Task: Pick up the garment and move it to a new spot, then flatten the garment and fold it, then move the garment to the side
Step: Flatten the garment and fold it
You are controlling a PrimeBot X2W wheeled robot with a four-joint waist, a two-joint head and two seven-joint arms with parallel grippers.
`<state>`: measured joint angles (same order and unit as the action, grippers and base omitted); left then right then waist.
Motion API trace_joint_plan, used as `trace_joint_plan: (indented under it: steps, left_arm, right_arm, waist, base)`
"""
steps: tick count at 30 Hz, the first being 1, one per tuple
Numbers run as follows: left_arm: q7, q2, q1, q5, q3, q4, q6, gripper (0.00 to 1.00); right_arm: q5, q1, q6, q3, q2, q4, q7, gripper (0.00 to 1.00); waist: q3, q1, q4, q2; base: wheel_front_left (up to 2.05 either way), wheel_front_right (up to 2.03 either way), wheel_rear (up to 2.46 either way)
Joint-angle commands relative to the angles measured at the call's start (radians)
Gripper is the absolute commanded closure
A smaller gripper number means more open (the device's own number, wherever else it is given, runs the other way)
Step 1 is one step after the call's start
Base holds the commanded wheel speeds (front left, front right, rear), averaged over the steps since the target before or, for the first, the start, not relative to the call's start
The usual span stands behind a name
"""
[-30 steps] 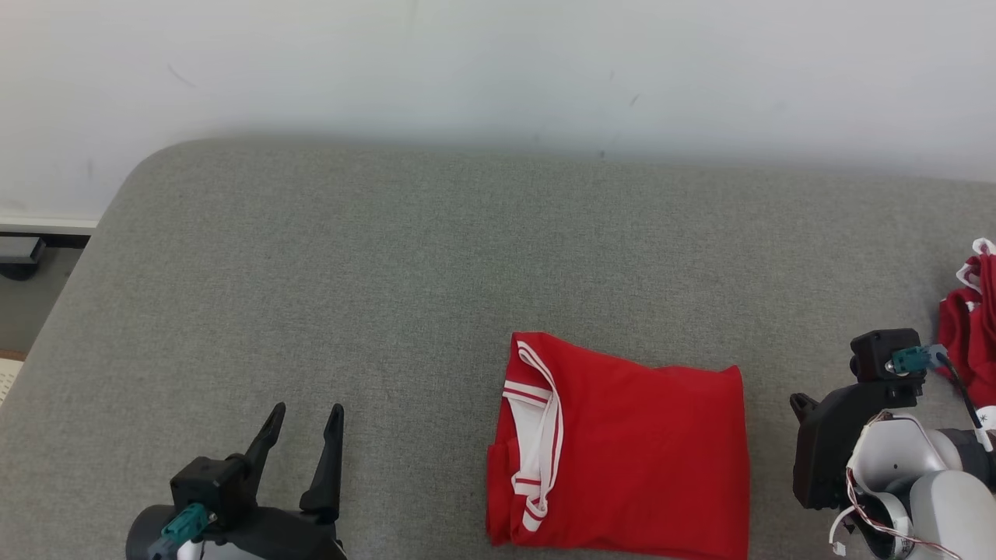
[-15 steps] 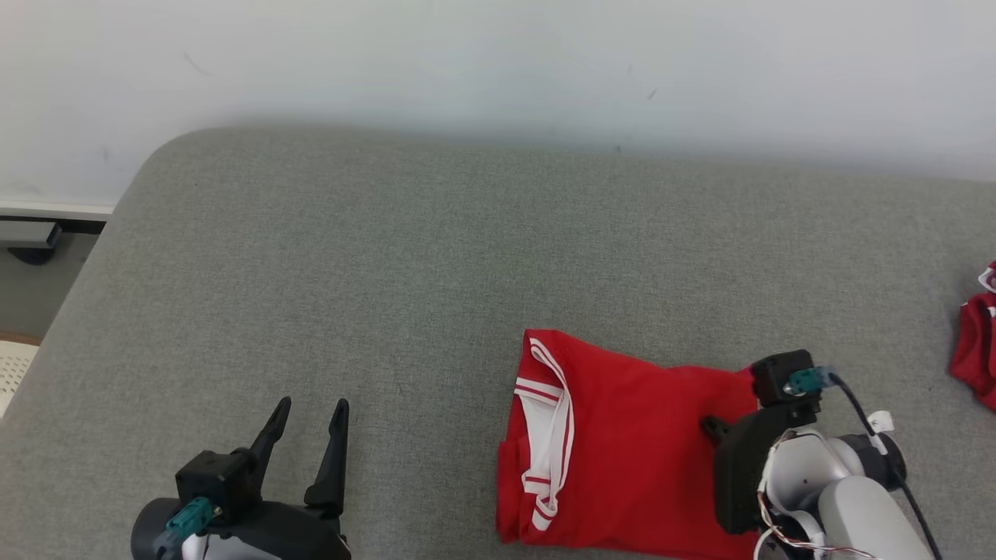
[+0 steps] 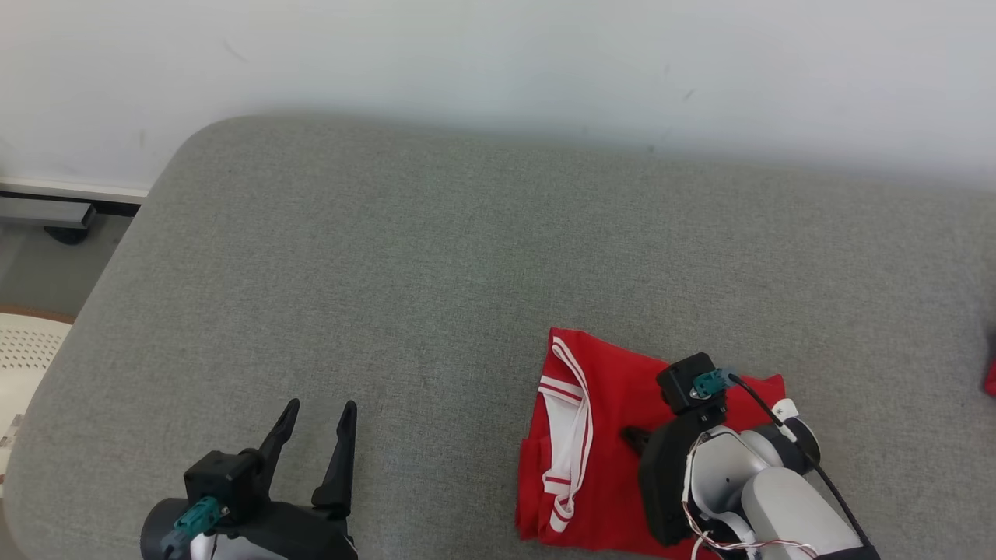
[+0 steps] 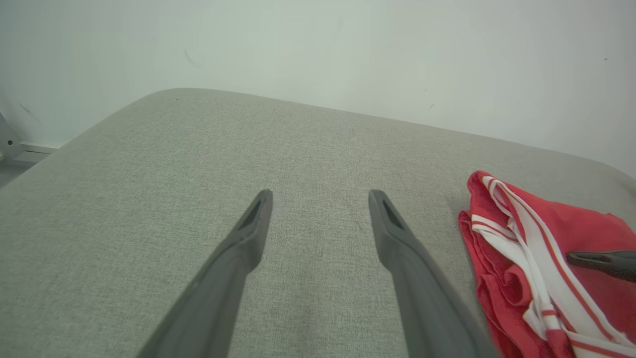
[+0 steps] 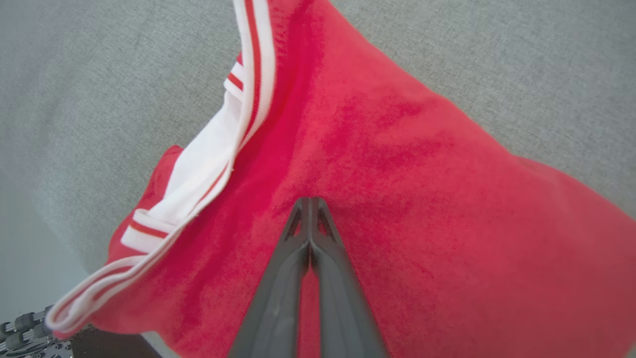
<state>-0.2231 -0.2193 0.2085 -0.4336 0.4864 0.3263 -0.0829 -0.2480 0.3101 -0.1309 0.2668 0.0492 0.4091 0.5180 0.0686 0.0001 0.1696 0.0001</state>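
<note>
Red knit under the tips: right pincer (image 5: 309,201) closed, fingers pressed together with nothing between them. The tips are on or just over the top layer of the folded garment (image 3: 611,393); contact cannot be confirmed. Garment is a compact red rectangle, white striped collar (image 3: 572,435) toward the robot's left. It lies near the front edge of the cushion (image 3: 389,272), right of middle, one corner close to that edge.

Judgement: folding looks done; step in hand is the slide to the side.
- Press flat, light even load near the middle of the stack, so all layers travel together.
- Too light, and only the top layer creeps and the fold opens.
- Keep the track parallel to the front edge; the near corner could go over.
- Weave looks grippy: expect drag, go slowly.

Left pincer (image 3: 320,408) open wide, empty, over bare cushion toward the front-left corner, well apart from the garment.

Surroundings: cushion is grey woven fabric with a rounded back-left corner. White wall (image 3: 498,54) behind. Floor (image 3: 39,264) beyond the left edge.
</note>
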Motion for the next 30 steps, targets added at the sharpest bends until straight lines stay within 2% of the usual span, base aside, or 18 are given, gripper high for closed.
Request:
trace_joint_plan:
  steps: [1,17,30]
  left_arm:
    - [-0.007,-0.004,0.009,-0.006,-0.001,0.003,0.0,0.0]
    - [-0.012,-0.005,0.009,-0.014,0.012,0.013,-0.004,0.0]
    - [-0.015,-0.005,0.017,-0.023,0.016,0.018,-0.01,0.0]
  right_arm:
    - [-0.019,0.017,0.001,0.019,0.003,0.008,-0.009,1.0]
    - [-0.094,0.107,0.001,0.193,0.004,0.055,-0.047,1.0]
    - [-0.171,0.185,0.001,0.287,0.004,0.066,-0.08,1.0]
  waist:
    - [0.0,-0.0001,0.008,-0.0001]
    - [-0.006,-0.0001,0.037,-0.0001]
    - [-0.005,-0.0001,0.053,-0.0001]
  base:
    - [0.0,0.0,0.0]
    - [0.0,0.0,0.0]
    - [0.0,0.0,0.0]
